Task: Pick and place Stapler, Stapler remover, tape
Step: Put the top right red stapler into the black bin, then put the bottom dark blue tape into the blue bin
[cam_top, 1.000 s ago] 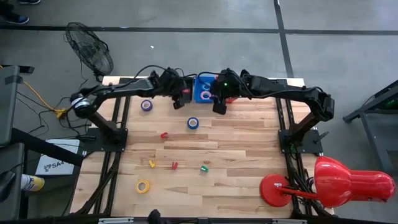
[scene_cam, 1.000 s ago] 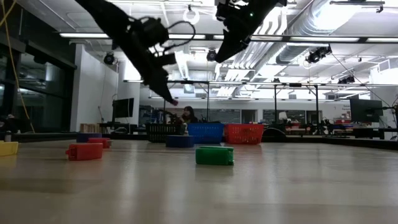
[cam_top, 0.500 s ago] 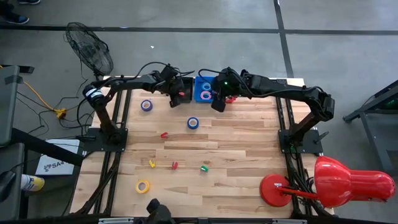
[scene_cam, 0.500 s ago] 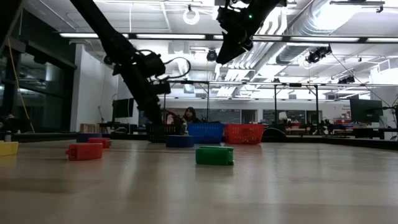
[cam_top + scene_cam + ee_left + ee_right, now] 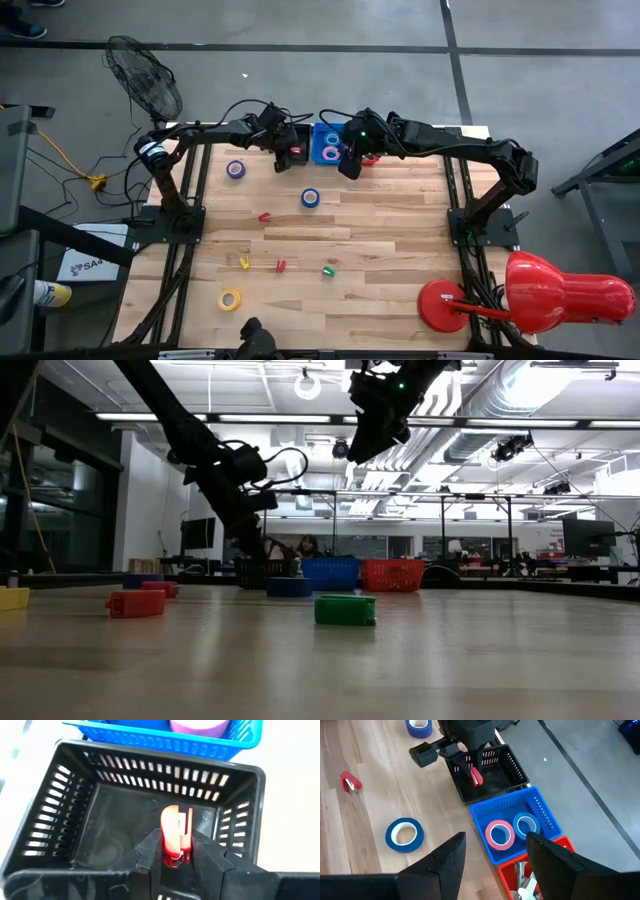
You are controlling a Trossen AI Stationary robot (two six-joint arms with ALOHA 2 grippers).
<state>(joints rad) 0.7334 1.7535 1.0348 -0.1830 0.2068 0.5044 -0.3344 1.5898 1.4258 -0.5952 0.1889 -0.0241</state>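
Pinching a red staple remover (image 5: 175, 834) over the black basket (image 5: 75, 805) at the table's far edge, the left gripper (image 5: 176, 851) hasn't released; the right gripper (image 5: 495, 851) hangs spread over the blue basket (image 5: 544, 817), which holds two tapes (pink, blue). On the table (image 5: 400, 230) remain three tapes and four small pieces.

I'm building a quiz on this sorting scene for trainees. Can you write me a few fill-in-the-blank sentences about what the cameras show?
1. The left gripper holds a small red item above the ____ basket.
2. The blue basket holds one blue tape roll and one ____ roll.
3. The right gripper has its fingers ____.

Missing words: black; pink; open
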